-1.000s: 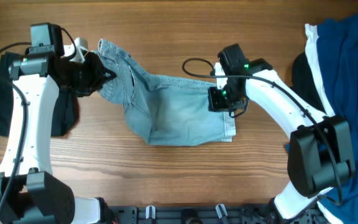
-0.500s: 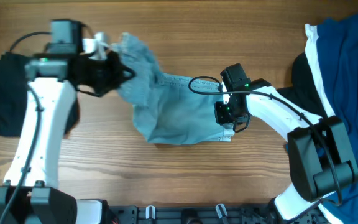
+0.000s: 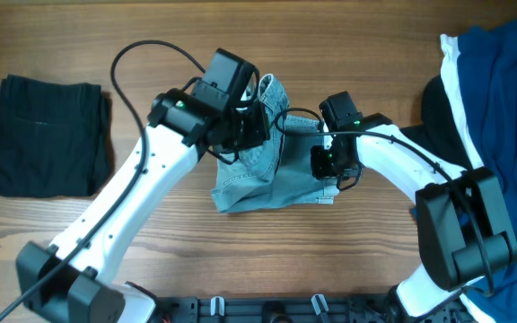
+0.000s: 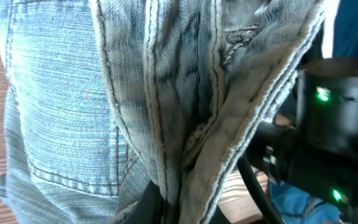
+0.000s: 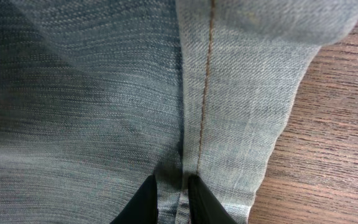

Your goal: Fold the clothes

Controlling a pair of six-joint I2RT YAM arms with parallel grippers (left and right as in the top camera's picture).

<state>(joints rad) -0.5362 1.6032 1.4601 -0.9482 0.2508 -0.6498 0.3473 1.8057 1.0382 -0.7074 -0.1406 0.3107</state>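
swung rightward, left fingers (image 4: 156, 202) pinch bunched seams of the denim shorts (image 3: 258, 184); right fingers (image 5: 143, 202) clamp their hem.

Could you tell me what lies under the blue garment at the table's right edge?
A white edge and a black garment stick out from under the blue garment toward the table's middle. The rest of them is covered.
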